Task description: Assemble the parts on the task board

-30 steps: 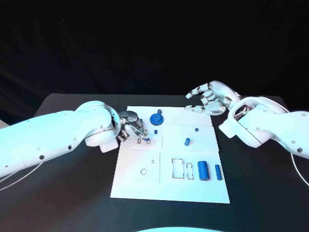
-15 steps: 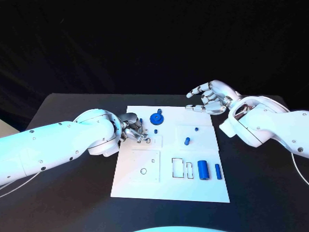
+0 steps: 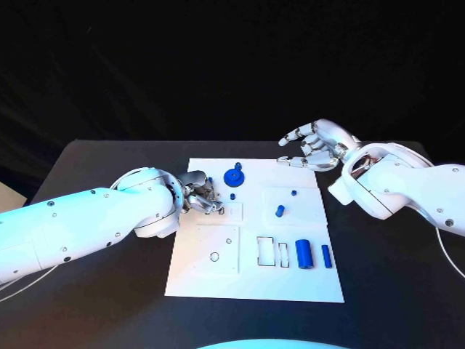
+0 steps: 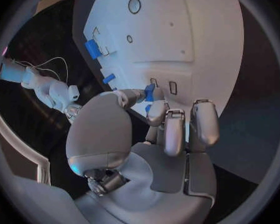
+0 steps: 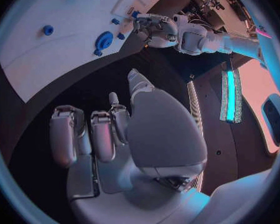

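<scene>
Two bulky white arms, smooth glossy shells dotted with small dark screws. The left arm and the right arm each trail a thin pale cable. The left hand and the right hand are silver metal, with rounded grey palms and jointed fingers.

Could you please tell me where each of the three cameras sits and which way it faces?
Head view: on the robot's head, looking down at the task board; both arms enter.
Left wrist view: behind the left hand, facing the board, a small blue part at its fingers.
Right wrist view: behind the right hand, facing the board's far edge.
Shared by the head and right wrist views: the blue disc.
</scene>
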You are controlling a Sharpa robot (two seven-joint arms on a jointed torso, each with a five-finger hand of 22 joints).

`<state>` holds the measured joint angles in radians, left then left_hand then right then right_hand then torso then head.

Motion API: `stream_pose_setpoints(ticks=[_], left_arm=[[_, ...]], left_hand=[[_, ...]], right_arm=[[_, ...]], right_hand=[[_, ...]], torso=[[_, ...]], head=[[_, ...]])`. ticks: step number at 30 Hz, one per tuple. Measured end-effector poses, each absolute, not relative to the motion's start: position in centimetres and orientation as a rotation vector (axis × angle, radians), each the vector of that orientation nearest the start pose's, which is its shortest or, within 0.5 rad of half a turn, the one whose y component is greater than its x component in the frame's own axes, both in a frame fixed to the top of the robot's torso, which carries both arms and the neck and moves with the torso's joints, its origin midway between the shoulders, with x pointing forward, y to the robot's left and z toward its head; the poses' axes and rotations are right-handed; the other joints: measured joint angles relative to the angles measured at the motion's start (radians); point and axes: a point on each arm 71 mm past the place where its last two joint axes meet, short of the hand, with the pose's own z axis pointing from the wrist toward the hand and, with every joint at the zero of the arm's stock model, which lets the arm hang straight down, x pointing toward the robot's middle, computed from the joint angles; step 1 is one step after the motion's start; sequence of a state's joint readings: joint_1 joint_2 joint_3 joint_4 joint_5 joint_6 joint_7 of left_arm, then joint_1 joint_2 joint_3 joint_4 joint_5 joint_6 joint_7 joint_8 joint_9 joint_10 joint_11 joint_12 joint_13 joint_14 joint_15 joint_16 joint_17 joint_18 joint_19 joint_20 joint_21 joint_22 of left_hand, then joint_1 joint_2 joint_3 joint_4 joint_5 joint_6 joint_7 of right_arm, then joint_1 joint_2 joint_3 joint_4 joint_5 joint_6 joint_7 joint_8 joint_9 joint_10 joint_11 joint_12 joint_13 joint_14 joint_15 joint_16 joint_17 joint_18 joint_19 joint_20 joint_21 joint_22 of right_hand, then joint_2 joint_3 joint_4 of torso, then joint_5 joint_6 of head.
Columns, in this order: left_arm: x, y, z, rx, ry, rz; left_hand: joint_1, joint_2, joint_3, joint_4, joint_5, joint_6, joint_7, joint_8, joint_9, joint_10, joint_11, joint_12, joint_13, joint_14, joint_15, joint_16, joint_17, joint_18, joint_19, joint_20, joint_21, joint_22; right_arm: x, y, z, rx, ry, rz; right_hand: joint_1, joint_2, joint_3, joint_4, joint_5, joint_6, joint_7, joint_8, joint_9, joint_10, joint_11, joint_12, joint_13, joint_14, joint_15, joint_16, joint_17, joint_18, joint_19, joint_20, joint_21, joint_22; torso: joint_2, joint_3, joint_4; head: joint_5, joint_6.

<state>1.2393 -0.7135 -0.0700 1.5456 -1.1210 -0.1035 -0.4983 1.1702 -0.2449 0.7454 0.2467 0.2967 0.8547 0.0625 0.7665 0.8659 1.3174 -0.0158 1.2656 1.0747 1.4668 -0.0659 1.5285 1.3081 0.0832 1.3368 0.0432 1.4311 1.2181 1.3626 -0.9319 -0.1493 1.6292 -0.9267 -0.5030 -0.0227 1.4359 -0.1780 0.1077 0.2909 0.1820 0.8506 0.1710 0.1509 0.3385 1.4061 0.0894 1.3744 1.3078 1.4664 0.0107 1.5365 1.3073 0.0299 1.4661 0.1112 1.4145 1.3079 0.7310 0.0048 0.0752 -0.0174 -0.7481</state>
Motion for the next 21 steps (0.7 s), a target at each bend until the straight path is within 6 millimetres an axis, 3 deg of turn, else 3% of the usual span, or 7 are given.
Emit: stream_pose_setpoints(ticks=[21], left_arm=[[48.08, 14.13, -20.51, -0.125, 2.094, -0.540]], left_hand=[[-0.009, -0.007, 0.000, 0.000, 0.004, 0.002, 0.002, 0.000, 0.000, 0.000, 0.000, 0.000, 0.000, 0.000, 0.000, 0.004, 0.000, 0.000, 0.003, -0.004, 0.000, 0.002]], right_arm=[[48.15, -22.42, -13.61, 0.307, 1.567, 0.877]], right_hand=[[0.000, 0.000, 0.000, 0.000, 0.000, 0.000, 0.000, 0.000, 0.000, 0.000, 0.000, 0.000, 0.000, 0.000, 0.000, 0.000, 0.001, 0.000, 0.000, 0.000, 0.000, 0.000]], torso=[[-0.001, -0.0007, 0.0007]], head=[[-0.004, -0.004]])
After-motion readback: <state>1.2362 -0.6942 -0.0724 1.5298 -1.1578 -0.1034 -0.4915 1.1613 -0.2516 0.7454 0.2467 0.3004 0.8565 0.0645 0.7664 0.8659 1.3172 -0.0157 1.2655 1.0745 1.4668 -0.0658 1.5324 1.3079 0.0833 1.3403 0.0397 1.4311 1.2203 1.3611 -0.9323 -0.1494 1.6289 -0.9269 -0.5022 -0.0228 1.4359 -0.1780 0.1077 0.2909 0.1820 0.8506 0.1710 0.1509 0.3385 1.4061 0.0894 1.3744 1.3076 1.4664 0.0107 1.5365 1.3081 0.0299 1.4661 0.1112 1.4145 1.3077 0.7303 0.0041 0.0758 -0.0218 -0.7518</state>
